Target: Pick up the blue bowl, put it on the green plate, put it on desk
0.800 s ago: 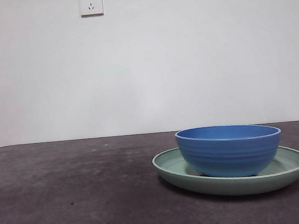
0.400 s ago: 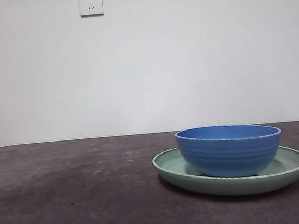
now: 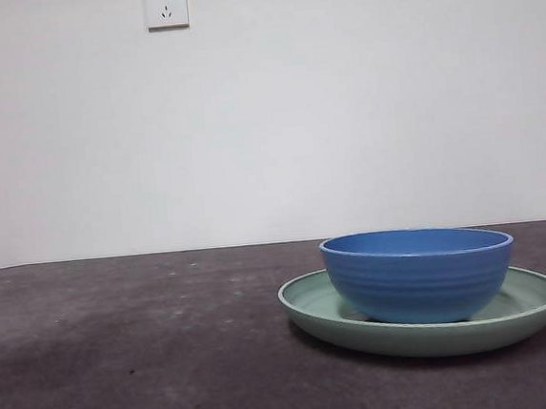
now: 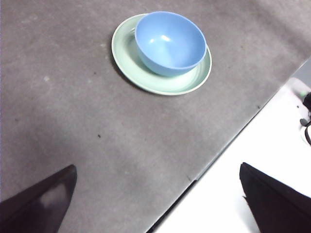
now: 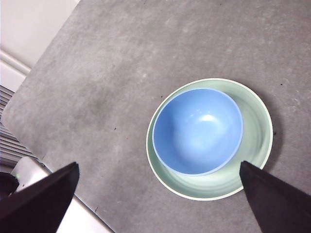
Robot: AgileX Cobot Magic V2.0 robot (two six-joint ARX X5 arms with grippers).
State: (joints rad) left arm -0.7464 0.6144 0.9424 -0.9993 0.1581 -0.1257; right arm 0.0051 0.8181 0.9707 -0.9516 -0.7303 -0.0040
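Note:
The blue bowl (image 3: 419, 273) stands upright inside the green plate (image 3: 312, 304), a little off the plate's centre, on the right part of the desk (image 3: 143, 359). From high above, the right wrist view looks down on the bowl (image 5: 198, 131) and the plate (image 5: 255, 116); my right gripper (image 5: 158, 204) is open and holds nothing. The left wrist view has the bowl (image 4: 169, 42) on the plate (image 4: 126, 56) far off. My left gripper (image 4: 158, 204) is open too, raised over the desk's edge. Neither arm appears in the front view.
A white wall with a power socket (image 3: 166, 5) stands behind the desk. The desk's edge (image 4: 228, 145) borders a white surface with black cables (image 4: 306, 116) in the left wrist view. A rounded desk corner (image 5: 19, 111) shows in the right wrist view.

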